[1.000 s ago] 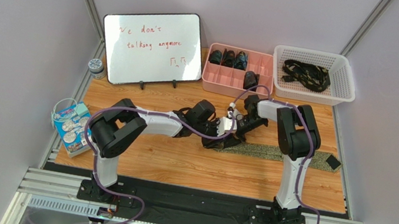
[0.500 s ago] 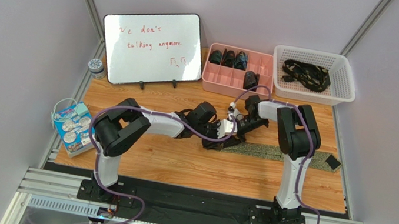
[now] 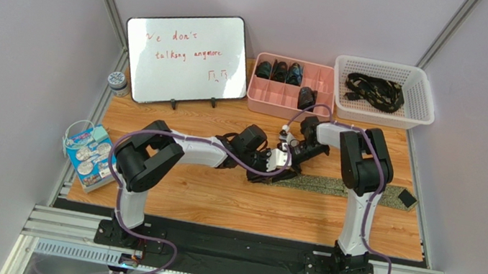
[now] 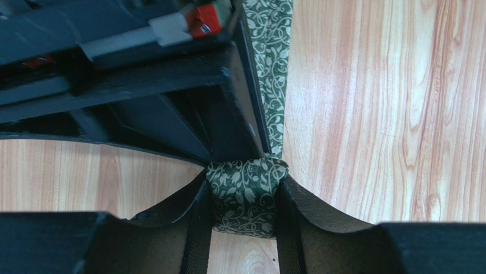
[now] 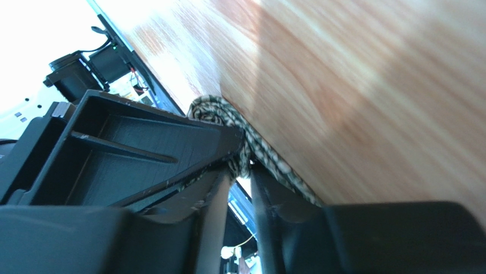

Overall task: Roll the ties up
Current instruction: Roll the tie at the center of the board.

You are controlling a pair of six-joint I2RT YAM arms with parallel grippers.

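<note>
**Left fingers** (image 4: 296, 220): closed on the roll (image 4: 242, 197), one finger on each side. The roll is the wound start of the green tie (image 3: 345, 188) and sits at mid-desk (image 3: 215, 205). It looks short and tight, only a few turns by my estimate.

**Tray** (image 3: 252, 99): pink, at the back of the desk. Four dark rolls (image 3: 280, 71) are visible in its compartments, and the other compartments look bare. I take these as ties already finished and put away.

**Right fingers** (image 5: 268, 228): meeting the left fingers at the roll, narrowly apart. A band of the tie lies at their tips. Whether they pinch it or only touch it, I cannot tell.

**Green tie, loose part**: runs flat along the desk to the right from the roll, out to its black end (image 3: 406, 198). Most of its length is unwound, so this tie looks barely begun.

**Basket** (image 3: 381, 115): white, at the back right. It holds a loose heap of black ties (image 3: 375, 90), none of them rolled. How many are in it is too tangled to count.

**Progress**: four rolls stowed, one tie at an early stage, and the basket's heap not yet started. I judge the task to be near its midpoint, or a little short of it.
</note>
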